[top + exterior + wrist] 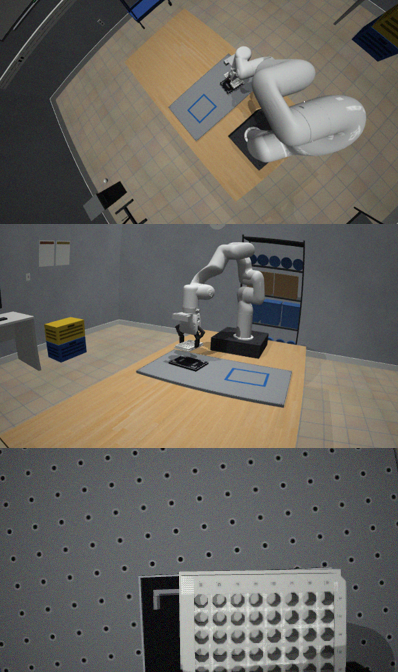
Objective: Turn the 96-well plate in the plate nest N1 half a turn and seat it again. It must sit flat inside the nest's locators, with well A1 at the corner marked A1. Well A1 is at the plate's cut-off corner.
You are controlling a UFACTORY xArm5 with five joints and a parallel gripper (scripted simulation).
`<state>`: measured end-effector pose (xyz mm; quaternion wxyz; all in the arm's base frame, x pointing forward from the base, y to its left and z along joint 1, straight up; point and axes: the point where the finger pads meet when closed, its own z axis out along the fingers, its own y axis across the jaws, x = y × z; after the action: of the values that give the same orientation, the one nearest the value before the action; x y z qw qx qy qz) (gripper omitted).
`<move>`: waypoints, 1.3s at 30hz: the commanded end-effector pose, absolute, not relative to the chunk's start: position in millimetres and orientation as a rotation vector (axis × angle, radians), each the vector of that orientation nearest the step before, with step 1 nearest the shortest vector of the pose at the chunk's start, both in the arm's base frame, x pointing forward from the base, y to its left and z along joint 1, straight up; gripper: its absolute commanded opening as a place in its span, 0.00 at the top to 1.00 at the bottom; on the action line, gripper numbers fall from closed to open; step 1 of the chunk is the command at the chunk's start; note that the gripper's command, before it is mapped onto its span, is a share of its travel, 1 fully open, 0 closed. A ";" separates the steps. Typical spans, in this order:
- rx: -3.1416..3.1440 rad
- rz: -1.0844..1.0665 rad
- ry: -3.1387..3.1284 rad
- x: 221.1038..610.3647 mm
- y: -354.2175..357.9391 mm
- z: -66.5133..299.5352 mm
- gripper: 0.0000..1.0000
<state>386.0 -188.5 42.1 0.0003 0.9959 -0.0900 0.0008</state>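
My gripper (pixel 189 338) is shut on the white 96-well plate (pixel 188 346) and holds it in the air above the grey mat. The plate fills the lower right of the wrist view (pixel 262 620), with its cut-off corner at the upper right (pixel 342 577). The black plate nest N1 (pixel 188 362) lies on the mat just below the plate and slightly nearer the camera. In the wrist view the nest (pixel 160 623) shows under the plate's left side, with a grey corner locator (pixel 162 596). In the overhead view the plate (pixel 236 83) hangs over the nest (pixel 229 85).
A blue square outline (pixel 247 377) is marked on the grey perforated mat (pixel 215 376), to the right of the nest. The arm's black base (pixel 239 342) stands behind the mat. The mat lies on a wooden table (pixel 168 408).
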 end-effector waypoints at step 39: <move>2.368 0.009 -2.067 387.3 -189.2 43.4 1.00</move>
<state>386.1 -188.6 42.1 -0.0002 0.7910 -0.6119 0.0009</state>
